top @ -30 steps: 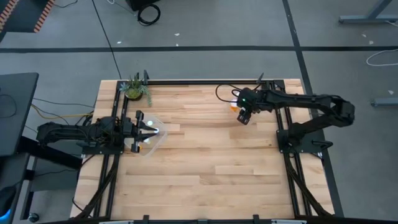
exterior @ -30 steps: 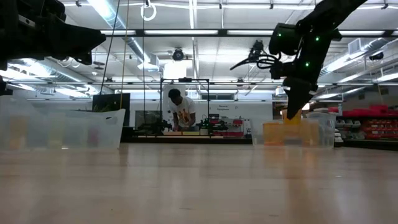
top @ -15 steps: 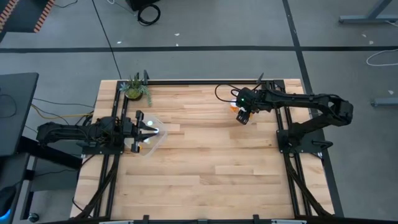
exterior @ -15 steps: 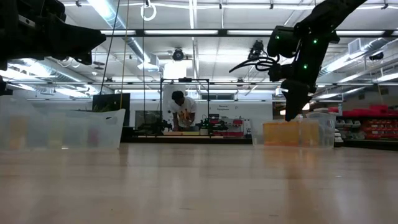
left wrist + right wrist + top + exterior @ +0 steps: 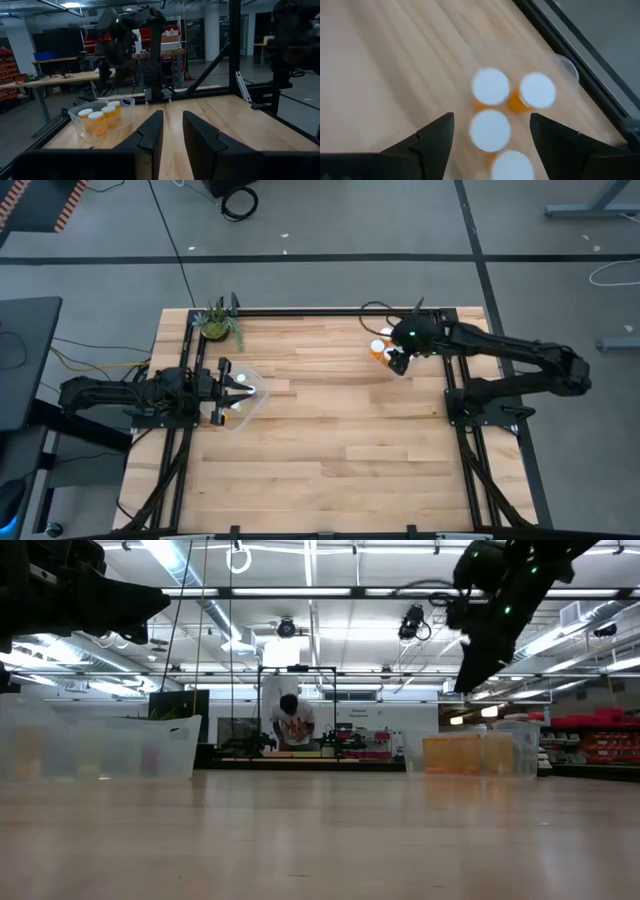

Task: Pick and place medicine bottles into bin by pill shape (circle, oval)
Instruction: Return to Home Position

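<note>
Several orange bottles with white caps (image 5: 490, 86) stand upright in a small clear bin (image 5: 378, 348) at the table's far right; the bin also shows in the low view (image 5: 470, 753) and the left wrist view (image 5: 102, 117). My right gripper (image 5: 491, 125) hangs open and empty above this bin, pointing down; it also shows in the high view (image 5: 400, 363). My left gripper (image 5: 172, 132) waits at the table's left over a second clear bin (image 5: 248, 405), its fingers a narrow gap apart with nothing between them.
A small potted plant (image 5: 218, 323) stands at the far left corner. The black frame rails (image 5: 320, 311) run along the table's far and side edges. A person (image 5: 293, 718) stands far off in the room behind. Bare wood lies between the two bins.
My right gripper has risen well above the bottle bin and gone a little toward the table's right edge.
</note>
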### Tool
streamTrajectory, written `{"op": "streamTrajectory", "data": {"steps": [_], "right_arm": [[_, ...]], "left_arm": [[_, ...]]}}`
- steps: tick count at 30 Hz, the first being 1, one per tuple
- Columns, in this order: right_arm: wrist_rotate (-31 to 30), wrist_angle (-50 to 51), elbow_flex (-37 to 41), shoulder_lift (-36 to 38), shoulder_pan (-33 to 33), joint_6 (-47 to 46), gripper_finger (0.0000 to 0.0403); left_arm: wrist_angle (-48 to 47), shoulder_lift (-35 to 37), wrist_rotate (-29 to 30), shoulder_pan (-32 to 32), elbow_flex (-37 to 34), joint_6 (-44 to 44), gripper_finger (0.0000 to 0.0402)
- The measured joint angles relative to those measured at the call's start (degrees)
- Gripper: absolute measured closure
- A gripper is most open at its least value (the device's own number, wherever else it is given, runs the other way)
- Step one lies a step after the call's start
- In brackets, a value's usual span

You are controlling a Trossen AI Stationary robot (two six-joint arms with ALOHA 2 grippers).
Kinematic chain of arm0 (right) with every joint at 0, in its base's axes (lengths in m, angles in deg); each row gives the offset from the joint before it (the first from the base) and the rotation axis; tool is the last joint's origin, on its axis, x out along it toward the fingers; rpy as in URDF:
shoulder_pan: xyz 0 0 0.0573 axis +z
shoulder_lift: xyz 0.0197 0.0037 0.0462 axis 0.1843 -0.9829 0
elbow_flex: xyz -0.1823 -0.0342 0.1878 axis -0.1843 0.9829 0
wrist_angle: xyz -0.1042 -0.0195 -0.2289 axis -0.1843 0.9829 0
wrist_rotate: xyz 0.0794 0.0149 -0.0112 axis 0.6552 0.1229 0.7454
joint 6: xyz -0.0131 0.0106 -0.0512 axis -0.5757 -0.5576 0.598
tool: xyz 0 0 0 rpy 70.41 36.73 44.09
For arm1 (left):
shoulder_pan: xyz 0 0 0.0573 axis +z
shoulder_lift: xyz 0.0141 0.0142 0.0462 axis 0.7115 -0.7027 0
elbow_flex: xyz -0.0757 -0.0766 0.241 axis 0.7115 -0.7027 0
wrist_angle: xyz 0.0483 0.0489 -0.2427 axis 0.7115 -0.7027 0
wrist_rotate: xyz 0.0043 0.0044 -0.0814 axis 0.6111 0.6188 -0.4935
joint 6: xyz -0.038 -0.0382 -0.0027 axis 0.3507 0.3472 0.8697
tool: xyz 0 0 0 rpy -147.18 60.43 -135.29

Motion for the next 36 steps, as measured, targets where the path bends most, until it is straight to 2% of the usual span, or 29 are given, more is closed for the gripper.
{"op": "streamTrajectory", "data": {"steps": [4, 9, 16, 21, 25, 31, 36], "right_arm": [[5.5, -1.5, 0.0, 6.7, 1.1, -0.3, 0.0134], [7.9, -9.5, 1.9, 14.7, 5.3, -0.8, 0.0134], [10.1, -24.0, 12.9, 26.0, 10.2, -0.9, 0.0134], [15.6, -30.1, 20.6, 34.1, 10.7, -1.2, 0.0134], [15.9, -33.0, 26.2, 39.9, 10.7, -4.1, 0.0134], [16.7, -41.9, 36.4, 44.9, 12.1, -7.8, 0.0134], [17.6, -51.4, 43.6, 45.5, 15.0, -9.8, 0.0134]], "left_arm": [[0.0, 0.0, 0.0, 0.0, 0.0, 0.0, 0.0315], [0.0, 0.0, 0.0, 0.0, 0.0, 0.0, 0.0320], [0.0, 0.0, 0.0, 0.0, 0.0, 0.0, 0.0320], [0.0, 0.0, 0.0, 0.0, 0.0, 0.0, 0.0315], [0.0, 0.0, 0.0, 0.0, 0.0, 0.0, 0.0318], [0.0, 0.0, 0.0, 0.0, 0.0, 0.0, 0.0323], [0.0, 0.0, 0.0, 0.0, 0.0, 0.0, 0.0317]]}}
